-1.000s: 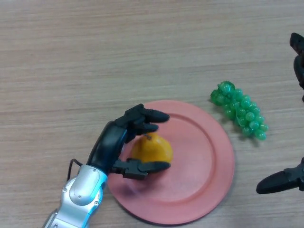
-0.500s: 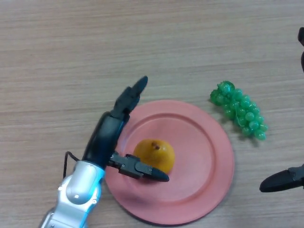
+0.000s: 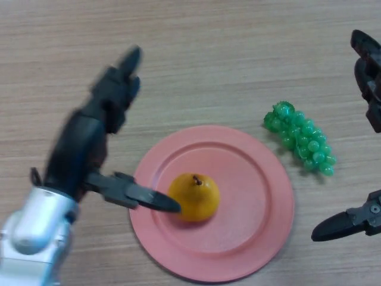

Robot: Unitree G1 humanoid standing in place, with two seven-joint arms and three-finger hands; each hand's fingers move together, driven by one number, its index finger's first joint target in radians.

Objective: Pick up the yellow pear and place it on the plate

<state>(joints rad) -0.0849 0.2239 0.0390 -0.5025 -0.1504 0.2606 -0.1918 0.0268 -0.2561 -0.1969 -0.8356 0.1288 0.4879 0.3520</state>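
The yellow pear (image 3: 194,197) stands upright on the pink plate (image 3: 256,202), left of its middle. My left hand (image 3: 89,140) is open, raised over the table left of the plate, fingers straight and pointing away, thumb reaching toward the pear. It holds nothing. My right hand (image 3: 364,68) shows at the right edge, with its thumb lower down near the plate's right side.
A bunch of green grapes (image 3: 301,137) lies on the wooden table (image 3: 190,53) just right of the plate's upper rim.
My left hand let go of the pear, opened and drew back up and to the left. The pear stays on the plate. The right hand shifted slightly.
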